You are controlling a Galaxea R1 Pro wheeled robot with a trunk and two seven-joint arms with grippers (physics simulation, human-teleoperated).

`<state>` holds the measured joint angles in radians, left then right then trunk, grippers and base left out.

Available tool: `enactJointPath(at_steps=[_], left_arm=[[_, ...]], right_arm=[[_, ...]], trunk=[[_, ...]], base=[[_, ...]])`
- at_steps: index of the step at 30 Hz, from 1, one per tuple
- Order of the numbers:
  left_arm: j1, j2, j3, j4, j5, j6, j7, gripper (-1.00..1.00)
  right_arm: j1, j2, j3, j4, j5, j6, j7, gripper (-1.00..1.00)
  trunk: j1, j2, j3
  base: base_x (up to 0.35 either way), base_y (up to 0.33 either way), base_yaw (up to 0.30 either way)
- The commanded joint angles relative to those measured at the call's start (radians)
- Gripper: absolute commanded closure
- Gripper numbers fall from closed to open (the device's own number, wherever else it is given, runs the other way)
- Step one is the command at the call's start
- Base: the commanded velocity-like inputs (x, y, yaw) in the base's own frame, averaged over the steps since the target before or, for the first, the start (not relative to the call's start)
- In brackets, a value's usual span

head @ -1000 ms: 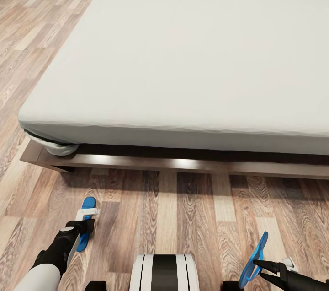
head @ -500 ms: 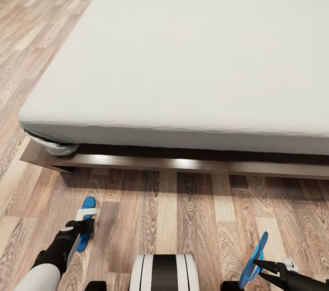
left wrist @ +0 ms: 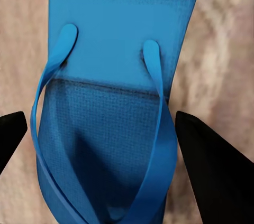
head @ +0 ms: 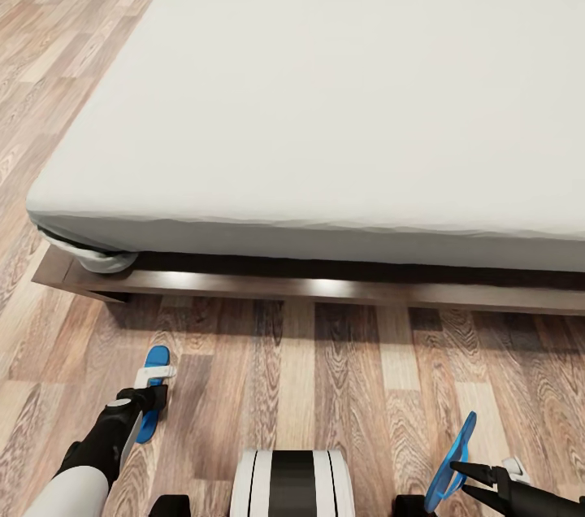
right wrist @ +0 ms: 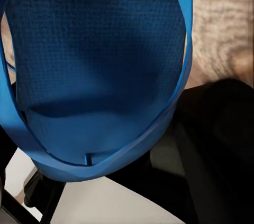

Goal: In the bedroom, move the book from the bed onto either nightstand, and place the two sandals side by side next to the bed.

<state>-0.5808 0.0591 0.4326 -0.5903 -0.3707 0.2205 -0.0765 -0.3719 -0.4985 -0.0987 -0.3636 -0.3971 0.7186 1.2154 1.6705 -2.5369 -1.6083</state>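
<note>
A brown wood-plank floor (head: 341, 387) runs along the near side of the bed (head: 325, 289), whose pale grey-white mattress spreads wide over a dark wooden platform edge with a bright glint on it. At the bed's near left corner the sheet bunches out in a small grey fold above the frame. Compared with half a second ago the whole picture has slid a little: the mattress reaches higher and the strip of wall beyond it has nearly gone, so the head camera has tipped, while the bed, the floor and both sandals keep their places relative to one another.

The left sandal (head: 151, 395) lies flat on the planks in front of the bed's left end, toe away from the bed, bright blue with a thin flat sole. The left gripper (head: 146, 401) sits right over it. In the left wrist view the sandal (left wrist: 111, 113) shows its textured blue sole and the two thong straps curving together, with the dark fingers (left wrist: 211, 171) standing apart on either side of it, not closed on it.

The right sandal (head: 452, 464) is off the floor in front of the bed's right part, tipped up on edge so that it shows as a narrow blue curve. The right gripper (head: 461, 478) pinches its lower part between its dark fingertips. In the right wrist view the same sandal (right wrist: 100, 71) hangs close, blue weave framed by its strap loop.
</note>
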Motion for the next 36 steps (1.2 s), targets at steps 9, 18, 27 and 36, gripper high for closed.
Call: enactJointPath(at_steps=[9, 18, 27, 36], left_arm=[[0.001, 0.005, 0.001, 0.032, -0.010, -0.016, -0.006, 1.00], [0.001, 0.005, 0.001, 0.032, -0.010, -0.016, -0.006, 1.00], [0.001, 0.005, 0.001, 0.032, -0.010, -0.016, -0.006, 1.00], [0.001, 0.005, 0.001, 0.032, -0.010, -0.016, -0.006, 1.00]], right_arm=[[0.000, 0.000, -0.001, 0.000, -0.003, 0.007, 0.001, 1.00], [-0.001, 0.000, -0.001, 0.000, -0.002, 0.007, 0.001, 1.00], [0.000, 0.000, -0.001, 0.000, -0.002, 0.007, 0.001, 1.00], [0.000, 0.000, -0.001, 0.000, -0.002, 0.007, 0.001, 1.00]], trunk=[[0.001, 0.000, -0.001], [-0.001, 0.001, 0.011], [-0.001, 0.001, 0.015], [-0.003, 0.002, 0.026]], base=[[0.000, 0.000, 0.000], [0.000, 0.000, 0.000], [0.000, 0.000, 0.000], [0.000, 0.000, 0.000]])
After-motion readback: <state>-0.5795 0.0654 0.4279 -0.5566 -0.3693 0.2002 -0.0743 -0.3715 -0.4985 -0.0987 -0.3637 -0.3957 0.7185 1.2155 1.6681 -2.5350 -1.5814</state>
